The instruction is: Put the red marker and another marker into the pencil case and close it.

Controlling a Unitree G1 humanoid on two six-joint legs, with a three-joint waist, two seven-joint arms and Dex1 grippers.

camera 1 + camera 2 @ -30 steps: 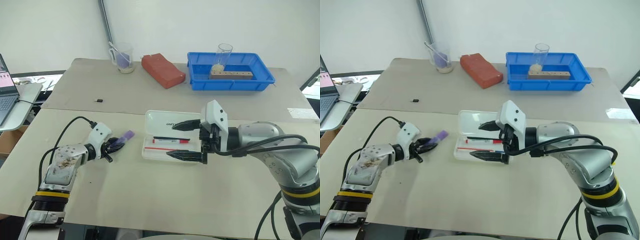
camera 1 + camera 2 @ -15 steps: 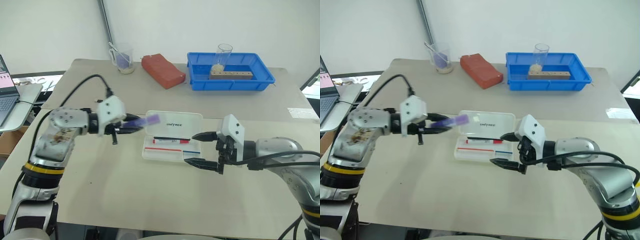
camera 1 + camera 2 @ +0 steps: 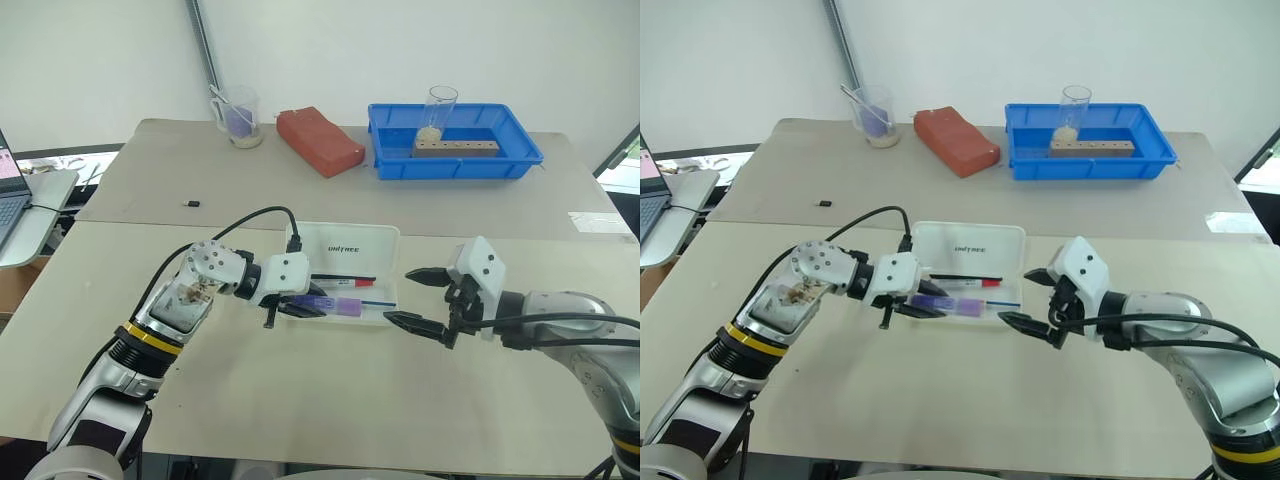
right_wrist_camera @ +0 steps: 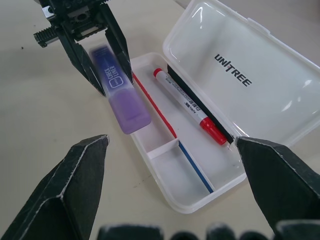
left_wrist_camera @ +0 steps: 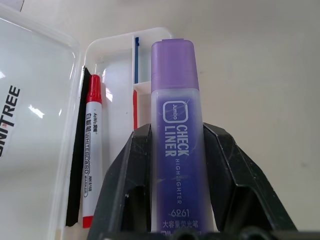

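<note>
The purple highlighter (image 5: 178, 145), clamped in the left gripper (image 3: 300, 305), hangs over the pencil case (image 3: 345, 262) tray's 6 o'clock rim; released here, it may fall outside. Right gripper (image 3: 417, 297) stands spread at 3 o'clock.

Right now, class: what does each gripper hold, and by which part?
The left gripper holds the purple highlighter by the lower barrel, cap end free over the pencil case. The right gripper holds nothing, jaws open.

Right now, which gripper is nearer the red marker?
Left. The left gripper holds the highlighter over the open case, right beside the red marker. The right gripper hangs open past the case's far end.
</note>
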